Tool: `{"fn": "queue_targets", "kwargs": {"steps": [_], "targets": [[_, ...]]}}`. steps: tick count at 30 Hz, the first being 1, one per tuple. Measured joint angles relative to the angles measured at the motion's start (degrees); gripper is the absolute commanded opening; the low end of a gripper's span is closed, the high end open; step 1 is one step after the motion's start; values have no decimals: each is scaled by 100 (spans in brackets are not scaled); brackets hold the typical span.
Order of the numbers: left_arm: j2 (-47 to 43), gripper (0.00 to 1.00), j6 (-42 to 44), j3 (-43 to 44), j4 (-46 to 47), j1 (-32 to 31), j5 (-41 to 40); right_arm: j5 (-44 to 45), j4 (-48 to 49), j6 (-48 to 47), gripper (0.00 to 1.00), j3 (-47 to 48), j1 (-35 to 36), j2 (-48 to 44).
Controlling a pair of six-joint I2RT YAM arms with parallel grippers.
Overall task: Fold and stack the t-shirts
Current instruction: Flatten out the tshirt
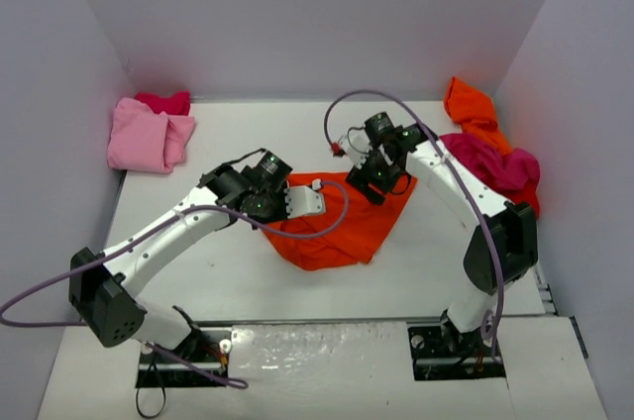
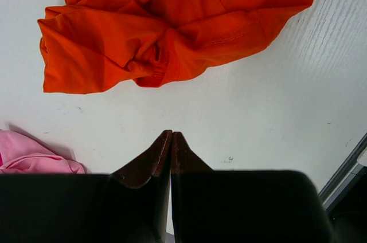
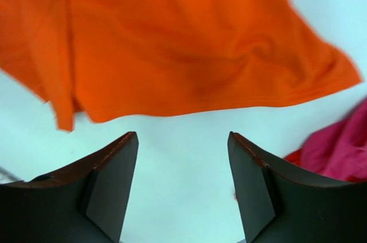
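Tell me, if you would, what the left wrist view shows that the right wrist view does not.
Only the left wrist view: the left gripper with its jaws shut and nothing between them, and a bit of light pink cloth at the lower left edge.
Only the right wrist view: the right gripper with its jaws open and empty, and magenta cloth at the right edge.
Both: an orange t-shirt lying rumpled on the white table ahead of the fingertips, gripped by neither.
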Motion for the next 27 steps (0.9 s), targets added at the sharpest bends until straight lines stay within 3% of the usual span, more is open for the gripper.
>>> {"fn": "queue_targets", "kwargs": {"steps": [8, 27], "targets": [[-160, 0, -3, -10, 15, 125, -46, -401, -514, -101, 56, -592, 354, 99], [-484, 1, 0, -437, 107, 143, -49, -690, -616, -70, 54, -1204, 981, 898]]}}
